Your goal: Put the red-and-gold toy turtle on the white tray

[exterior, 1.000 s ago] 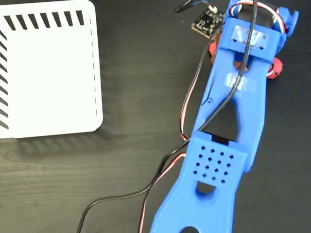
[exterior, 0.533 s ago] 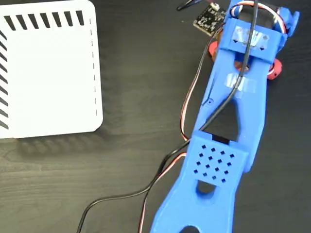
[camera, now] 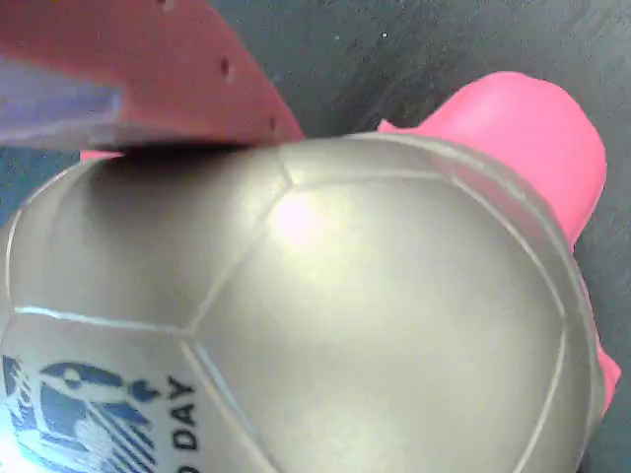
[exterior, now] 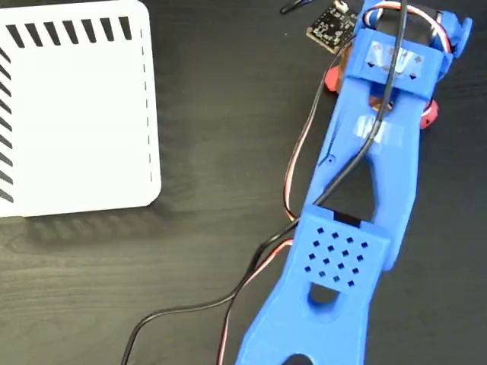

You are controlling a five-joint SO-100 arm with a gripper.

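The red-and-gold toy turtle (camera: 325,315) fills the wrist view, its shiny gold shell showing a black printed mark at lower left and a coral-pink limb (camera: 523,118) at upper right. One red gripper finger (camera: 148,59) lies against the top of the shell; the other finger is out of sight. In the fixed view the blue arm (exterior: 373,152) covers the turtle at top right, so only red bits (exterior: 332,78) show on either side of the wrist. The white tray (exterior: 76,114) lies flat at the far left, with nothing on it.
A small black circuit board (exterior: 329,26) sits beside the wrist at the top. Black and red-white cables (exterior: 293,175) trail down the dark wooden table (exterior: 213,114) between the arm and the tray.
The arm's wrist has crept slightly toward the top of the fixed view, and less of the turtle's red foot shows to the right of it. The tray has not moved.
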